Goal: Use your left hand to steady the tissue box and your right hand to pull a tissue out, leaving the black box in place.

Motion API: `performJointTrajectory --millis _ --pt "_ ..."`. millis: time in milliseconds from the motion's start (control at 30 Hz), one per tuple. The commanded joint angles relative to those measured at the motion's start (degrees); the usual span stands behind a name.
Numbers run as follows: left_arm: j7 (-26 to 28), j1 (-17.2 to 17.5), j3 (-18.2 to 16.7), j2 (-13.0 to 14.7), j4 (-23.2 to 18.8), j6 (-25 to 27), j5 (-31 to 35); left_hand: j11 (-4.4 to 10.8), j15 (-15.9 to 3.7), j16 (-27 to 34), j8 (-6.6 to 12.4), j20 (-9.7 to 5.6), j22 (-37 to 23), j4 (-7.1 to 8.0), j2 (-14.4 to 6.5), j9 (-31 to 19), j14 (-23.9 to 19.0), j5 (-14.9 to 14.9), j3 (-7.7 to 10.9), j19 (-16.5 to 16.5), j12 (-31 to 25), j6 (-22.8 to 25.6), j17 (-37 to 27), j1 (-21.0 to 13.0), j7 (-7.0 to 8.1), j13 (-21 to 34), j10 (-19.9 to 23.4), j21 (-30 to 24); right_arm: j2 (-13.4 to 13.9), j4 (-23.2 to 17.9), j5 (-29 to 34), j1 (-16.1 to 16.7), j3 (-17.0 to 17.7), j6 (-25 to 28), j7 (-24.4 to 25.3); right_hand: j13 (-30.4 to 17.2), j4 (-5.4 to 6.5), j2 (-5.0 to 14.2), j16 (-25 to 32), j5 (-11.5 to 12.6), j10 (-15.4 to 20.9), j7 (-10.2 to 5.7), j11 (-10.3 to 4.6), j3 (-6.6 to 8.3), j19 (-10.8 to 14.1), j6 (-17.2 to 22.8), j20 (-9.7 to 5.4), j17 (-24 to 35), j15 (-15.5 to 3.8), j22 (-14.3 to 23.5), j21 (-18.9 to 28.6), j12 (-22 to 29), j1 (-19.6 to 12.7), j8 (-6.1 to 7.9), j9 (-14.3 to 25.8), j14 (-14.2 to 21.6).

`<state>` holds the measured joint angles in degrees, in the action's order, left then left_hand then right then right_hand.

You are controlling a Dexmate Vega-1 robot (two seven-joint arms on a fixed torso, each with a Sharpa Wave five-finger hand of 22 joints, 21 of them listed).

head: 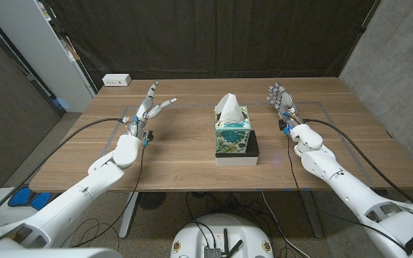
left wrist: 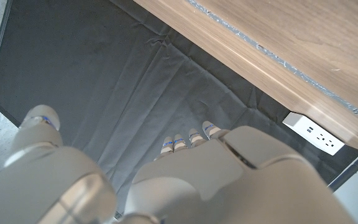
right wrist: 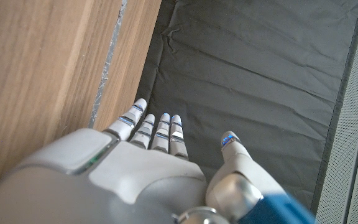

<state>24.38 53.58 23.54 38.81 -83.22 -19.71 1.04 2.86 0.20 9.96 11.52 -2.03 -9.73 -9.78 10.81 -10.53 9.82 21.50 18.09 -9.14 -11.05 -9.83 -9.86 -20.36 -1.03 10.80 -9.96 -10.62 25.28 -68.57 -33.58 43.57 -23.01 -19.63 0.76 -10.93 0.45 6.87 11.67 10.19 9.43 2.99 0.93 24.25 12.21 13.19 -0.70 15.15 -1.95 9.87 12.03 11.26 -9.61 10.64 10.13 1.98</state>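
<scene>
The wide wooden table (head: 192, 161) carries a flat black box (head: 236, 152) at its middle, and the teal floral tissue box (head: 232, 133) stands on it, a white tissue (head: 227, 105) sticking up from its slot. The left hand (head: 149, 107) is well to the box's left, fingers spread and holding nothing. The right hand (head: 280, 99) is off to its right, fingers apparently side by side, thumb apart. A white power strip (head: 117, 80) sits at the far left corner.
</scene>
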Motion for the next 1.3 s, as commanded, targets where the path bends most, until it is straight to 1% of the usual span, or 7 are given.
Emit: performJointTrajectory --millis 33,367,767,1067,1300 --pt "1.1 3.6 -1.2 0.7 -3.5 0.7 -0.1 -0.25 -0.08 0.4 0.43 -1.24 -0.3 0.18 0.0 -0.1 14.7 0.6 -0.45 -0.1 -0.2 -22.6 -0.2 -0.5 -0.18 0.2 -17.7 -0.4 -0.1 0.0 0.0 0.2 0.0 -0.2 0.0 -0.2 -0.49 -0.67 0.1 -0.1 0.0 0.52 0.35 0.15 0.3 0.1 0.08 0.0 0.2 0.2 -0.2 0.1 -0.2 0.12 0.2 0.4" --pt "2.4 6.4 -2.0 0.9 -6.2 1.0 0.9 -0.4 0.05 0.4 0.43 -1.16 -0.3 0.26 -0.1 -0.1 14.8 0.9 -1.02 -0.1 -0.2 -22.5 -0.2 -0.8 -0.39 0.2 -17.6 -0.4 -0.1 -0.5 0.0 0.8 0.1 -0.7 0.2 -0.2 -0.69 -0.7 0.1 -0.1 -0.1 0.58 0.36 0.05 0.3 0.0 0.1 -0.2 0.24 0.2 -0.3 0.0 -0.2 0.09 0.2 0.5" --pt "2.6 9.4 -3.2 1.3 -9.0 1.0 0.8 -0.42 0.02 0.3 0.41 -1.18 -0.4 0.34 -0.2 -0.1 14.9 1.2 -1.67 -0.1 -0.2 -22.6 -0.2 -1.1 -0.29 0.2 -17.7 -0.4 0.0 -1.5 0.1 1.5 0.2 -0.8 0.7 -0.2 -0.99 -0.71 0.2 -0.2 -0.1 0.65 0.39 -0.09 0.4 -0.1 0.15 -0.4 0.47 0.2 -0.3 0.0 -0.2 0.1 0.2 0.5" --pt "3.3 12.6 -4.8 1.5 -11.2 0.9 0.4 -0.5 0.07 0.3 0.33 -1.25 -0.4 0.44 -0.3 -0.1 15.1 1.6 -2.31 -0.4 -0.1 -22.8 -0.2 -1.4 -0.37 0.2 -18.0 -0.3 0.3 -2.7 0.4 2.3 0.3 -0.7 1.6 -0.2 -1.19 -0.65 0.2 -0.2 -0.1 0.65 0.41 -0.18 0.4 -0.1 0.16 -0.5 0.43 0.2 -0.4 0.0 -0.2 0.12 0.2 0.4" --pt "4.0 14.7 -6.0 1.8 -13.0 0.9 0.8 -0.47 0.05 0.3 0.32 -1.32 -0.4 0.51 -0.4 -0.1 15.1 1.8 -2.77 -0.5 -0.1 -22.8 -0.2 -1.6 -0.31 0.2 -18.0 -0.3 0.1 -2.6 0.4 2.3 0.1 -0.8 1.5 -0.2 -1.34 -0.58 0.2 -0.2 -0.1 0.66 0.36 -0.2 0.4 -0.1 0.18 -0.6 0.43 0.2 -0.4 0.0 -0.2 0.12 0.2 0.4"
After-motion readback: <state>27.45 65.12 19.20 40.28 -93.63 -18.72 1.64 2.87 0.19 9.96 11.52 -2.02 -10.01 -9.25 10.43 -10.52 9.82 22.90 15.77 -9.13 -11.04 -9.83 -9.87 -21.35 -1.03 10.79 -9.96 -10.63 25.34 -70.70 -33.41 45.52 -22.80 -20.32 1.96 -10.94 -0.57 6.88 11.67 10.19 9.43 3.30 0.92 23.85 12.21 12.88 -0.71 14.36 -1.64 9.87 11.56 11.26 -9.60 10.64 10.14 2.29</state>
